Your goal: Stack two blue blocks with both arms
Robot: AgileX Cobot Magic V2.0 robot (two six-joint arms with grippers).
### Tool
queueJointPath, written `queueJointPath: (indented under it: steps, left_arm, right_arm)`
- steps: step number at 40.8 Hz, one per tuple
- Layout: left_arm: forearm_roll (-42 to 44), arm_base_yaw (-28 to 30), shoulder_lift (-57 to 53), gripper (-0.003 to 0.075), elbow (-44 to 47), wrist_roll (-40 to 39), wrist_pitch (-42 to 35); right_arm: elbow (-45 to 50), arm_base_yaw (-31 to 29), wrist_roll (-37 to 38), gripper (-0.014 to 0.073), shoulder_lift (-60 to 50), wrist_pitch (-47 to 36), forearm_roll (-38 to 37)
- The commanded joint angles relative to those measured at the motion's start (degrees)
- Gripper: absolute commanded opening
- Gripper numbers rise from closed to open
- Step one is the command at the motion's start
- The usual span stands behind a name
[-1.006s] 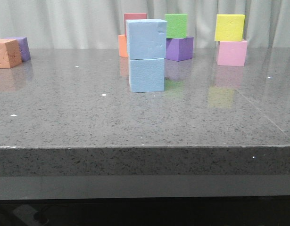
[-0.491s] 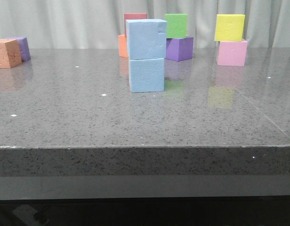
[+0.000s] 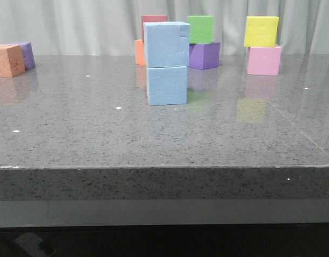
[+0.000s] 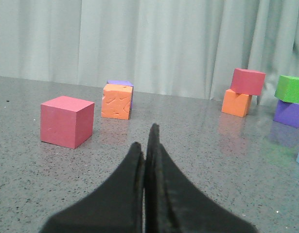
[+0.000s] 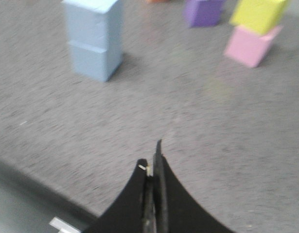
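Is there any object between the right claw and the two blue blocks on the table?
Nothing visible does. In the right wrist view only bare grey table lies between the shut right claw and the two blue blocks, which already stand stacked. The pink cube and yellow cube sit off to one side.

1. Even, soft, bright light; no hard shadows.
2. Polished table (image 3: 100,134) mirrors the cubes as faint colour smears.
3. Front and left wrist views sharp.
4. Right wrist view blurred throughout; stack (image 5: 93,39) soft-edged, small shadow beside it.

Bare table (image 3: 73,123) surrounds the blue stack (image 3: 167,63); coloured cubes (image 3: 204,43) crowd behind.
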Motion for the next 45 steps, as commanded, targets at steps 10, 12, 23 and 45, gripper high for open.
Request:
queueJointPath:
  steps: [10, 12, 23, 45]
  left_arm:
    - [-0.46, -0.2, -1.01, -0.002, 0.05, -0.42, -4.64]
    - [-0.46, -0.2, -1.01, -0.002, 0.05, -0.42, -4.64]
    - [-0.46, -0.2, -1.01, -0.002, 0.05, -0.42, -4.64]
    - [-0.46, -0.2, -1.01, -0.002, 0.05, -0.42, -4.64]
  right_arm:
    - [21.37, -12.16, -0.59, -0.0066, -21.63, -24.71, -1.15]
    - [23.92, -13.33, -0.59, -0.0066, -24.04, -26.33, -1.1]
    - [32.99, -16.14, -0.59, -0.0066, -30.75, -30.45, -1.1]
    - [34.64, -16.52, -0.59, -0.0066, -30.76, -32.41, -1.1]
